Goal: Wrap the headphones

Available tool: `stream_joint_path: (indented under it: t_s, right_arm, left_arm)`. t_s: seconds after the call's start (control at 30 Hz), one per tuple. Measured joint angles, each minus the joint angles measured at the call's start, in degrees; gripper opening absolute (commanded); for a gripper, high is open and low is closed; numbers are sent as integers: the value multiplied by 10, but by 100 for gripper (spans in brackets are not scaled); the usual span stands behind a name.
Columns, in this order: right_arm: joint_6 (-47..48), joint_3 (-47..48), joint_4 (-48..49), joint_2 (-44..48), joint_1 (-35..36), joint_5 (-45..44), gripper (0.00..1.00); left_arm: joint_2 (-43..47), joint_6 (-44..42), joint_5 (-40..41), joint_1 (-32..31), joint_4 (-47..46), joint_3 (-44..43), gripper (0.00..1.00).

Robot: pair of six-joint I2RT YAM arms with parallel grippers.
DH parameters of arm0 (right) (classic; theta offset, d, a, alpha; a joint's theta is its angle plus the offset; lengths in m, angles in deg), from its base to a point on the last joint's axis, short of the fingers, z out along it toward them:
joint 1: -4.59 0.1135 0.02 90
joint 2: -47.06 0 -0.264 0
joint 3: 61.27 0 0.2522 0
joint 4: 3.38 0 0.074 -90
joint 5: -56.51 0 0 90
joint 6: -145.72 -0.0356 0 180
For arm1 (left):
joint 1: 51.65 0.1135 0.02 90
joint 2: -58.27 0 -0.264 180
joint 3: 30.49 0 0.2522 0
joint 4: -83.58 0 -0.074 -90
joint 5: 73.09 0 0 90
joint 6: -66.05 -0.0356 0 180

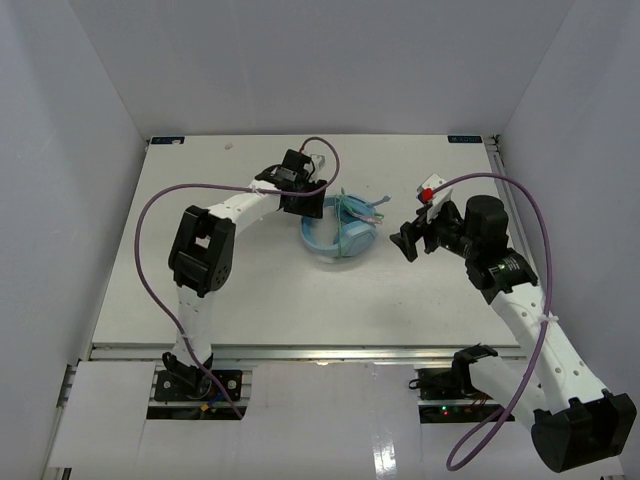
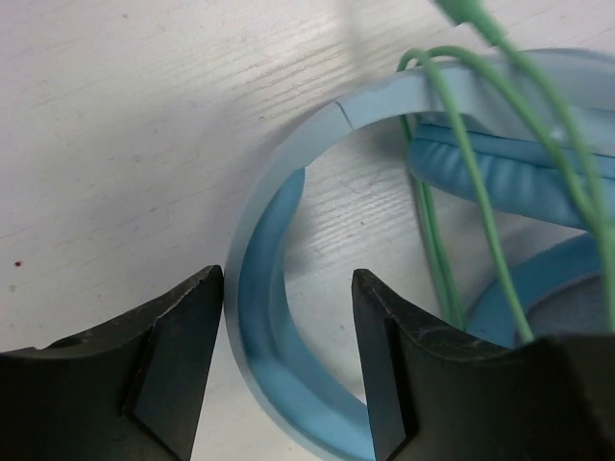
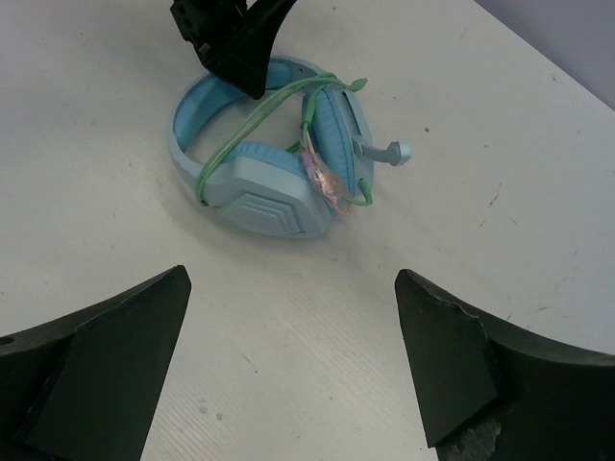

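The light-blue headphones (image 1: pixel 348 238) lie on the white table near its middle, the pale-green cord (image 3: pixel 252 117) wound over the band and earcups. A short boom tip (image 3: pixel 396 151) sticks out to the right. My left gripper (image 2: pixel 288 283) is open and straddles the curved band (image 2: pixel 264 240); the band runs close along the left finger, with a gap to the right finger. From above, the left gripper (image 1: pixel 312 208) sits at the headphones' far-left side. My right gripper (image 3: pixel 291 277) is wide open over bare table, a little off from the headphones, at their right in the top view (image 1: pixel 406 242).
The white table (image 1: pixel 200 290) is boxed in by pale walls on the left, back and right. Purple arm cables (image 1: pixel 150 230) loop above both arms. The left gripper's black body (image 3: pixel 231 38) stands just behind the headphones in the right wrist view.
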Motion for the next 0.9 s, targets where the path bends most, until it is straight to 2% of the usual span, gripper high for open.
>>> stream_joint_path:
  t_s: [0.07, 0.33, 0.47, 0.5, 0.6, 0.67, 0.9]
  right_arm:
    - [2, 0, -7, 7, -1, -3, 90]
    - [7, 4, -64, 22, -1, -11, 90]
    - [-13, 15, -92, 18, -1, -36, 90]
    - [-19, 17, -98, 17, -1, -45, 90]
    - [-37, 18, -112, 18, -1, -73, 90]
    - [-49, 18, -120, 22, -1, -91, 90]
    - [-88, 18, -130, 46, -7, -135, 90]
  left_arm:
    - [19, 0, -2, 0, -1, 3, 69]
    - [146, 0, -4, 0, -17, 36, 70]
    - [246, 0, 1, 0, -41, 118, 71]
    - [276, 0, 1, 0, -47, 147, 73]
    - [380, 0, -7, 1, -66, 241, 92]
    - [461, 3, -15, 1, -82, 300, 97]
    - [771, 30, -34, 2, -142, 478, 98]
